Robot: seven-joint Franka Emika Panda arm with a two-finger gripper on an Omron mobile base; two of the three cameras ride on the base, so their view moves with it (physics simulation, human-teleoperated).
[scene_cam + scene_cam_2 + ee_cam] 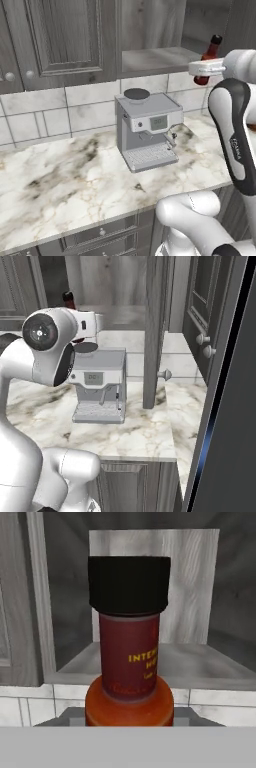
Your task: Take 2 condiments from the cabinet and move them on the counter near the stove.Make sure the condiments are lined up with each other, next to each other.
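Note:
A dark red sauce bottle [212,49] [129,657] with a black cap, one of the condiments, hangs upright in the air just in front of the cabinet's open shelf compartment [152,59]. My gripper [203,69] is shut on its lower body; its base sits below the shelf's front edge. In the hand view the bottle is very close, with the bare shelf [205,662] behind it. From the right base view just its cap [68,298] and red neck peek over the arm. The marble counter [65,175] lies below. The stove is out of view.
A silver coffee machine [147,127] [97,386] stands on the counter under the bottle. An open cabinet door [155,331] hangs edge-on right of it, another door [200,306] further right. Closed cabinet doors [60,40] are at left, drawers [100,235] below the counter.

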